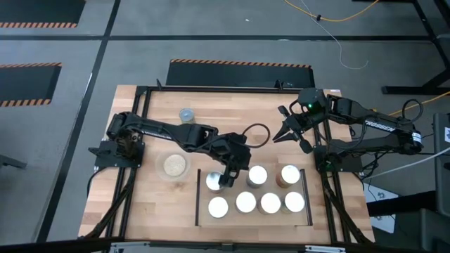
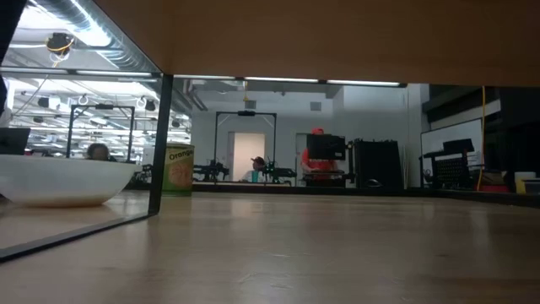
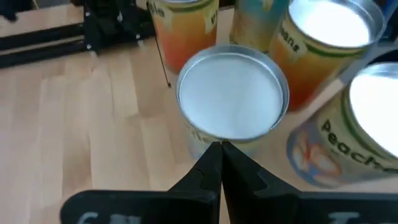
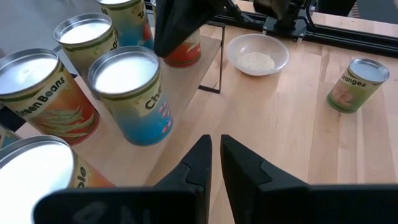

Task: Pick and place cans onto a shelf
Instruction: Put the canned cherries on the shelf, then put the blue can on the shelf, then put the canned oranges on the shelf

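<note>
Table (image 1: pixel 155 211): light-wood top bordered by a black metal frame (image 1: pixel 144 126), both arms mounted at its sides.

Shelf (image 1: pixel 253 218): light-wood panel between two thin black bars, at the near middle of the table. It carries seven cans (image 1: pixel 245 202): four in the near row, three in the row behind, all upright with pale round tops.

Left arm: reaches from the table's left side across to the shelf. Left gripper (image 1: pixel 226 177) hangs over the back row, its fingertips by the middle can. In the left wrist view its fingers (image 3: pixel 208 171) are pressed together, tips meeting at the middle can's rim, holding nothing.

Right arm: folded at the table's right rear. Right gripper (image 1: pixel 288 132) is raised behind the shelf, well apart from the cans. In the right wrist view its fingers (image 4: pixel 193 165) stand narrowly parted, with nothing between them.

Dish (image 1: pixel 174 166): round, clear, beige contents, just left of the shelf.

Lone can (image 1: pixel 186 114): upright at the table's rear, labelled "Oranges" (image 4: pixel 356 84), well apart from the shelf.
</note>
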Motion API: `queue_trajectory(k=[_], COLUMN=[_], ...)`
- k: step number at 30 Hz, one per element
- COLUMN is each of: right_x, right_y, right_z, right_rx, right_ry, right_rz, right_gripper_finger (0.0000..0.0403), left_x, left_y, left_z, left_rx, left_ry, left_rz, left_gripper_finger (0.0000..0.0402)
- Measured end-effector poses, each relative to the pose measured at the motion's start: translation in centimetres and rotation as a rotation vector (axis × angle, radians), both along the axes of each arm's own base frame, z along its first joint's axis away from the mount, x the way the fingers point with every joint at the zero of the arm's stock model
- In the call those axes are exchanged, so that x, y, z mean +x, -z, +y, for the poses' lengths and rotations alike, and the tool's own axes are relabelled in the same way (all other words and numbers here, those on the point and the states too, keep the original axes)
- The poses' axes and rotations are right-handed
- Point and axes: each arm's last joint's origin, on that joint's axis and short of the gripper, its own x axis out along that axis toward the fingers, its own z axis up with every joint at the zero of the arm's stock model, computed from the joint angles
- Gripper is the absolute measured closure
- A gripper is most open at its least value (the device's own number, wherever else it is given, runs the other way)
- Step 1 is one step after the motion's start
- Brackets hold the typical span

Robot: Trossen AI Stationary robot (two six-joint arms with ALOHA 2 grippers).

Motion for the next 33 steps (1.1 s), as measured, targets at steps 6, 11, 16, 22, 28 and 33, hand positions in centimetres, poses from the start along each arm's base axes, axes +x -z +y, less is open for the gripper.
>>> queue_trajectory(k=[6,11,16,22,28,33], right_x=[0.0,0.0,0.0,0.0,0.0,0.0], right_y=[0.0,0.0,0.0,0.0,0.0,0.0], right_z=[0.0,0.0,0.0,0.0,0.0,0.0], right_rx=[0.000,0.000,0.000,0.000,0.001,0.000], right_ry=[0.000,0.000,0.000,0.000,0.000,0.000], right_rz=[-0.001,0.000,0.000,0.000,0.001,0.001], right_gripper_finger=[0.0363,0.0363,0.0363,0.0363,0.0363,0.0363], left_x=[0.5,0.8,0.9,0.2,-2.5,-6.4], left_y=[0.4,0.5,0.2,-1.0,-4.7,-8.6], left_z=[0.0,0.1,0.3,1.0,3.5,6.1], left_rx=[-0.030,-0.035,-0.039,-0.001,0.039,0.078], left_ry=[0.031,0.031,0.028,-0.026,-0.141,-0.273], left_rz=[-0.010,-0.019,-0.051,-0.079,-0.150,-0.227], left_gripper_finger=[0.0401,0.0401,0.0401,0.0401,0.0400,0.0401])
